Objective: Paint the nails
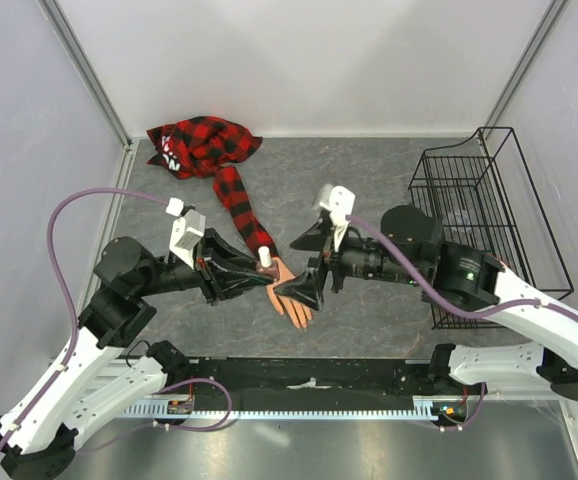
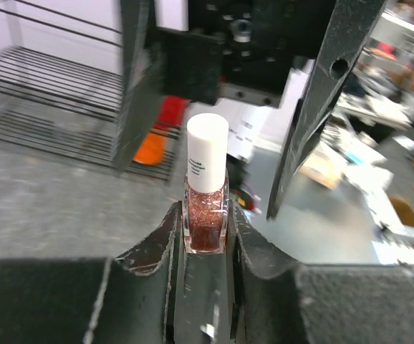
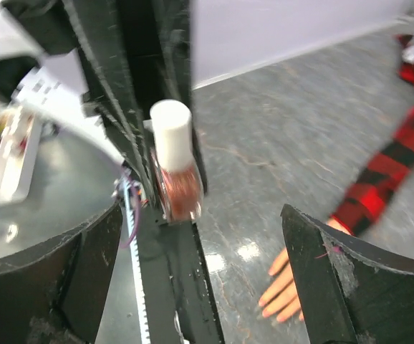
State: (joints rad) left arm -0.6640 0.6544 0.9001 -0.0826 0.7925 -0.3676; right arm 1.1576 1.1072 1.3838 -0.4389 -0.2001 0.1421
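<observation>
My left gripper (image 1: 260,277) (image 2: 205,223) is shut on a small bottle (image 2: 206,215) of reddish glitter polish with a white cap (image 2: 207,152), held upright. The bottle (image 1: 265,262) (image 3: 176,183) hangs high above the wrist of the peach mannequin hand (image 1: 293,298). My right gripper (image 1: 284,270) (image 3: 200,269) is open wide. Its fingers (image 2: 314,107) stand on either side of the cap without touching it. The hand's fingers lie flat on the table, and the nails (image 3: 263,302) show as tiny tips. The red-and-black plaid sleeve (image 1: 237,200) (image 3: 386,172) runs back from the hand.
A black wire basket (image 1: 489,215) stands at the right of the grey table. The bunched plaid shirt (image 1: 201,143) lies at the back left. White walls close off the back and both sides.
</observation>
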